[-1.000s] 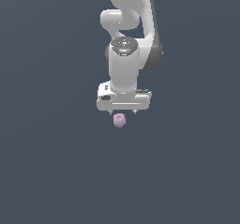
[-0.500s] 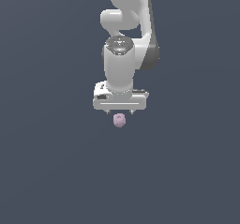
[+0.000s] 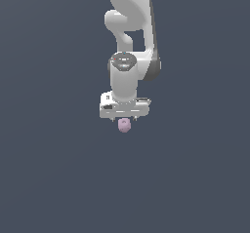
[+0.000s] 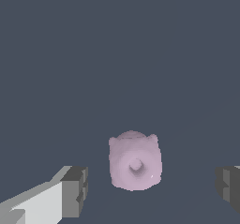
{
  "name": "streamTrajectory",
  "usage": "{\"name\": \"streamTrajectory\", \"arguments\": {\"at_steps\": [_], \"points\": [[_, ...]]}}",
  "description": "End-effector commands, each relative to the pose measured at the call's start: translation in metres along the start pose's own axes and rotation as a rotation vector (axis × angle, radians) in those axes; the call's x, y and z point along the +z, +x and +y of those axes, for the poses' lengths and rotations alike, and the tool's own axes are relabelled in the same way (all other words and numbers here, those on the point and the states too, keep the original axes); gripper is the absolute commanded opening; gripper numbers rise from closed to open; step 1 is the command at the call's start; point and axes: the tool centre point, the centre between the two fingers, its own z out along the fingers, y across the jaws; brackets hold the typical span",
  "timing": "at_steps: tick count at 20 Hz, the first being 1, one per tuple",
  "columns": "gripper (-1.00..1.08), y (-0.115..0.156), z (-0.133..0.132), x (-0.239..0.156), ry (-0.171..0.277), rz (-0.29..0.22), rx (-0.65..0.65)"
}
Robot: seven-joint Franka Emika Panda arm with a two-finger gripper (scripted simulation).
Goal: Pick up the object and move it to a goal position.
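Between spread fingers [image 4: 75, 190] — the object [image 4: 135, 160]

1. A plain dark grey-blue floor [image 3: 53, 178] fills both views, with no edges or corners visible.
2. One small pale pink blob [image 4: 135, 160] lies on it; the wrist view shows its dimple.

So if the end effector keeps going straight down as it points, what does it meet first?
Most likely the pink blob: it sits between the open fingers of the end effector, apparently untouched, though depth is unclear.
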Motion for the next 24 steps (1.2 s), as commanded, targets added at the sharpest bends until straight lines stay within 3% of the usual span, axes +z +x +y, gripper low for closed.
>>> {"name": "streamTrajectory", "arguments": {"at_steps": [1,9,16,24], "points": [[1.00,-0.008,0.000,0.015,0.000,-0.004,-0.027],[1.00,-0.024,-0.001,0.040,0.002,-0.009,-0.073],[1.00,-0.024,-0.001,0.045,0.002,-0.011,-0.071],[1.00,-0.026,-0.002,0.081,0.002,-0.010,-0.074]]}}
